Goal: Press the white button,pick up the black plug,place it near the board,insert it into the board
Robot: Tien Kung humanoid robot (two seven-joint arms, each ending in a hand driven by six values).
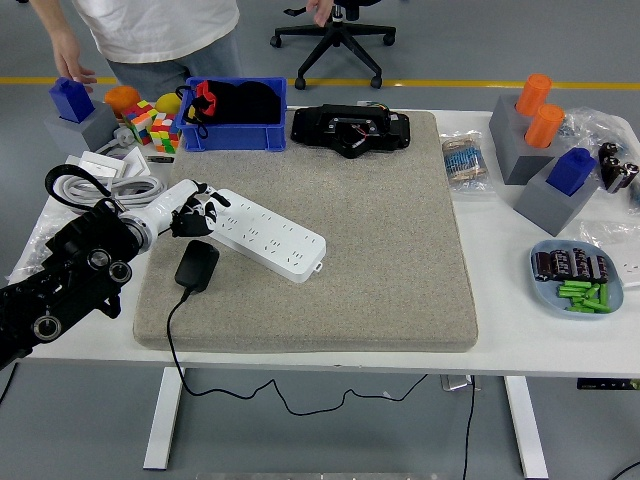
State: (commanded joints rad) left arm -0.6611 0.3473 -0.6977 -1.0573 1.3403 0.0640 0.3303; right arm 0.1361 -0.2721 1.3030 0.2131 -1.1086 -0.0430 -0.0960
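A white power strip (268, 234) lies slanted on the grey mat (380, 220), its left end nearest my left hand. My left hand (193, 213) rests at that left end with the fingers curled and the fingertips touching the strip's corner. Just below the hand, the black plug (197, 265) lies flat on the mat. Its black cable (172, 330) runs down over the table's front edge. The white button on the strip is at its far right end. My right arm is out of view.
A blue bin (238, 115) and a black device (350, 129) sit at the mat's far edge. Coloured cubes (148, 127) and a grey coiled cable (110, 184) lie left. Grey blocks with orange and blue parts (545, 150) and a blue dish (582, 280) stand right. A person (150, 35) stands at the far left.
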